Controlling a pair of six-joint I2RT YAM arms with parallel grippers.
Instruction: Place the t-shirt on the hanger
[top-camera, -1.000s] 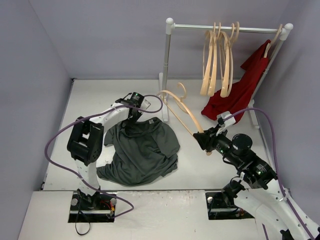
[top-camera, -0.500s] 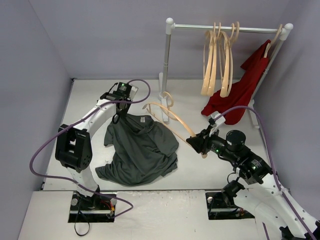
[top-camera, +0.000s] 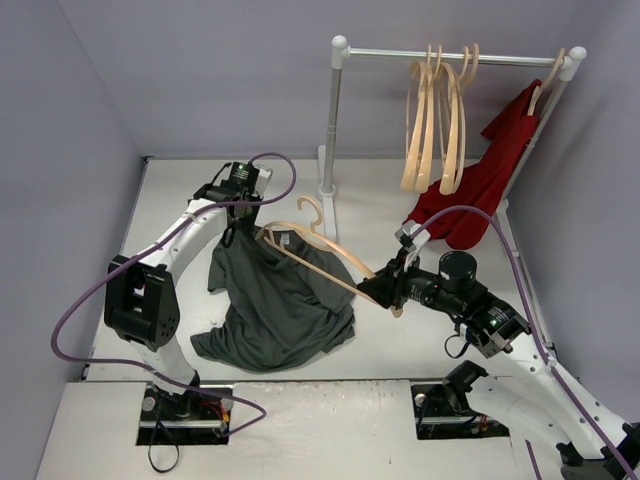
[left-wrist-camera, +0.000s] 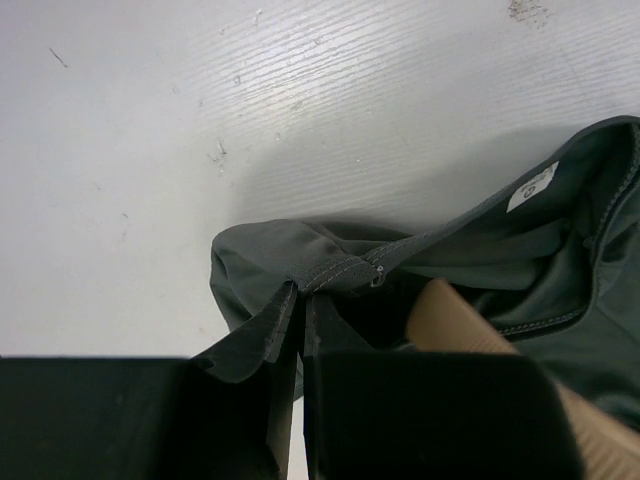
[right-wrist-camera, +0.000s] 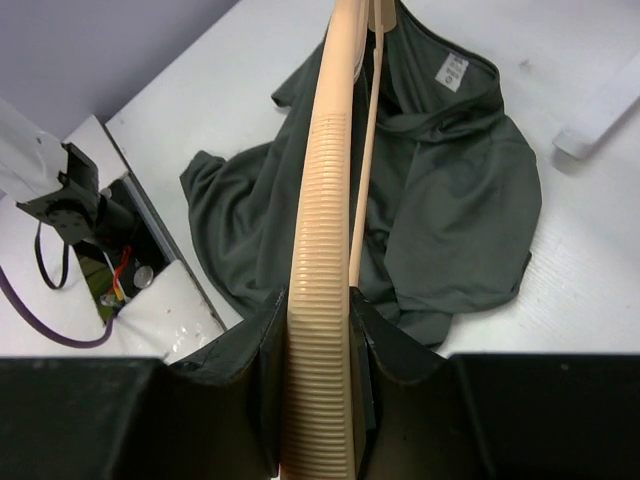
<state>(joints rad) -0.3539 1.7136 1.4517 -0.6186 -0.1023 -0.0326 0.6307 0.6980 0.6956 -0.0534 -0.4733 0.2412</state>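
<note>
Collar of the t-shirt (top-camera: 285, 300) sits pinched in the left end effector (left-wrist-camera: 300, 305) at eleven o'clock. The right end effector (right-wrist-camera: 320, 320) clamps the hanger (top-camera: 318, 250), whose tip reaches that collar.

Top view: the right gripper (top-camera: 380, 290) is covering the 4 o'clock end of the hanger (top-camera: 322, 252). The hanger's 10 o'clock tip is sitting at the neck of the t-shirt (top-camera: 285, 300); can't tell whether it's inside. The left gripper (top-camera: 236, 236) is standing out against the white floor, just above the dark cloth. The right arm is getting cropped at 5 o'clock. The red garment (top-camera: 480, 190) is hiding most of its own hanger.

Left wrist: the edge is cutting the hanger at 4 o'clock and the t-shirt at 3 o'clock. The neck label (left-wrist-camera: 531, 187) print is staying unreadable.

Right wrist: the hanger is blurring near the lens, getting cropped at 12 o'clock, and masking a strip of t-shirt.
</note>
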